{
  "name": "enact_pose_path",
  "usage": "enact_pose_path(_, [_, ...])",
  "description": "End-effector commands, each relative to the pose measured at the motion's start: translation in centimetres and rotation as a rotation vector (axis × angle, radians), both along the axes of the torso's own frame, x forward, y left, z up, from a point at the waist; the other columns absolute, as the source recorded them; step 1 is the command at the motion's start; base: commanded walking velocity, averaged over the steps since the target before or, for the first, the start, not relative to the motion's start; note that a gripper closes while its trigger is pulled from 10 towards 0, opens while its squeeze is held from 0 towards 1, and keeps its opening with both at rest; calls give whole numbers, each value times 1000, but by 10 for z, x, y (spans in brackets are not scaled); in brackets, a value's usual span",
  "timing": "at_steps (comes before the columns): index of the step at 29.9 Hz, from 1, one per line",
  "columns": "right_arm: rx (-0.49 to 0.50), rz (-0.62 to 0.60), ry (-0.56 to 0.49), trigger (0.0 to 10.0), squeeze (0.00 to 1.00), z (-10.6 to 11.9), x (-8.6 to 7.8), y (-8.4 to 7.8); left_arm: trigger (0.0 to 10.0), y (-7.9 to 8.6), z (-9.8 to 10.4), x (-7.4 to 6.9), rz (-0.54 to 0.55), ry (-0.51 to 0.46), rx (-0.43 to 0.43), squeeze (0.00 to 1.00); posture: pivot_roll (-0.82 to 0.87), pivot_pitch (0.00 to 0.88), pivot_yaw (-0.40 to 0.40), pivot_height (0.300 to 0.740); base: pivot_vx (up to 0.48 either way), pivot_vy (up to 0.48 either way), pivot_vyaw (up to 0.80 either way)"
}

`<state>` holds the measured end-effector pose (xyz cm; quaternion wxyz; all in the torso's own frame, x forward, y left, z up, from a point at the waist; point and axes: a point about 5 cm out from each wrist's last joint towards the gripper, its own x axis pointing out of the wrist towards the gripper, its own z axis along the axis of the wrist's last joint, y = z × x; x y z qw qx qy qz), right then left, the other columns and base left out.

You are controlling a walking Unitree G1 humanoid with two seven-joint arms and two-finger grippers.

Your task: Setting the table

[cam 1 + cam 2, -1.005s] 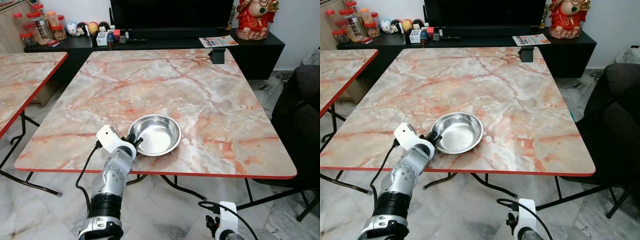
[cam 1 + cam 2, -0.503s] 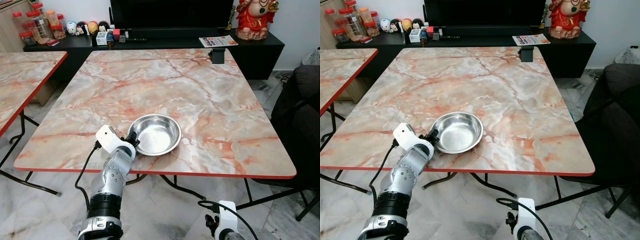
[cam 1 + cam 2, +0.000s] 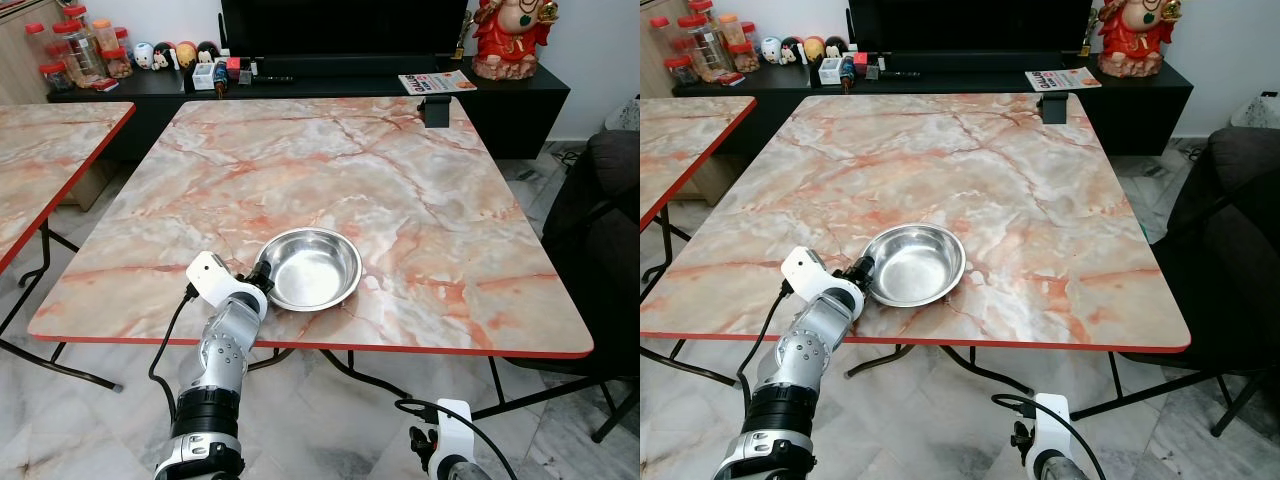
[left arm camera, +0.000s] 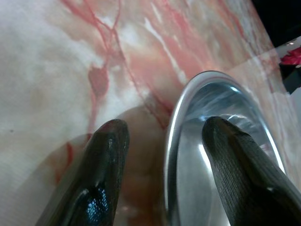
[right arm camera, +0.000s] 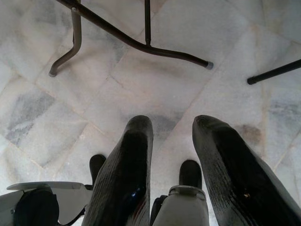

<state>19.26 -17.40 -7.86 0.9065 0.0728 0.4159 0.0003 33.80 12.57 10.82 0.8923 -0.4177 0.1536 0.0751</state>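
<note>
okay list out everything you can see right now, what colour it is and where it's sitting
Round steel bowl: one, silver, near front edge of table.
Marble-pattern table with red rim: one, pink-orange, centre.
Second marble-pattern table: one, same colours, far left.
Low black cabinet: one, behind the table.
Red figurine: one, on cabinet, right.
Magazine: one, on cabinet.
Jars with red lids: several, back left.
Dark chair: one, right.
Left gripper: fingers open, straddling the bowl's rim.
Right gripper: open, high above floor.
</note>
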Motion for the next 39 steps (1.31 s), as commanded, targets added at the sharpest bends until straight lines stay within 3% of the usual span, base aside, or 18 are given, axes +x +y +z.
enact_pose_path(1, [5,4,3,10000,0,0,2,1,10000,3,12,2,12,-51,-8,0,-114,0,7,740,0,0,0])
enact_pose_path(9, [5,6,1,10000,0,1,2,2,10000,16,28,3,38,-159,-23,0,-114,0,7,740,0,0,0])
enact_pose_path(11, [5,7,0,10000,0,1,2,2,10000,27,39,4,58,-239,-24,0,-108,0,6,740,0,0,0])
enact_pose_path(13, [7,6,0,10000,0,1,2,3,10000,47,50,3,153,-300,57,0,-110,0,7,740,0,0,0])
enact_pose_path(14, [7,3,0,10000,0,1,2,3,10000,60,55,2,218,-318,177,0,-110,0,7,740,0,0,0])
enact_pose_path(15, [8,1,-1,10000,0,1,2,2,10000,63,57,1,232,-319,226,0,-110,0,7,740,0,0,0])
enact_pose_path(19, [8,-1,-1,10000,0,1,2,2,10000,66,58,1,237,-322,262,0,-110,0,7,740,0,0,0])
enact_pose_path(20, [8,-9,0,10000,0,0,1,2,10000,89,64,-5,291,-342,529,0,-110,0,18,740,0,0,0])
enact_pose_path(21, [8,-12,0,10000,0,0,1,2,10000,100,67,-9,330,-343,659,0,-111,0,21,740,0,0,0])
enact_pose_path(23, [10,-17,1,10000,0,0,0,2,10000,120,69,-19,387,-328,869,0,-113,0,23,740,0,0,0])
enact_pose_path(24, [10,-17,1,10000,0,0,0,2,10000,120,69,-19,387,-328,869,0,-113,0,23,740,0,0,0])
enact_pose_path(25, [10,-19,2,10000,0,-1,-1,2,10000,139,61,-28,430,-277,948,0,-113,0,24,740,0,0,0])
enact_pose_path(26, [10,-19,2,10000,0,-1,-1,2,10000,139,61,-28,430,-277,948,0,-113,0,24,740,0,0,0])
enact_pose_path(30, [8,-20,3,10000,0,-1,-1,1,10000,174,43,-49,518,-160,1064,0,-113,0,29,740,0,0,0])
enact_pose_path(33, [9,-21,2,10000,0,-1,-1,2,10000,187,20,-58,457,-50,1168,0,-113,0,33,740,0,0,0])
enact_pose_path(38, [7,-20,6,10000,0,-1,-2,3,10000,202,-18,-79,406,105,1247,0,-116,0,41,740,0,0,0])
enact_pose_path(39, [7,-22,6,10000,0,-2,-3,3,10000,210,-34,-92,422,184,1234,0,-121,0,45,740,0,0,0])
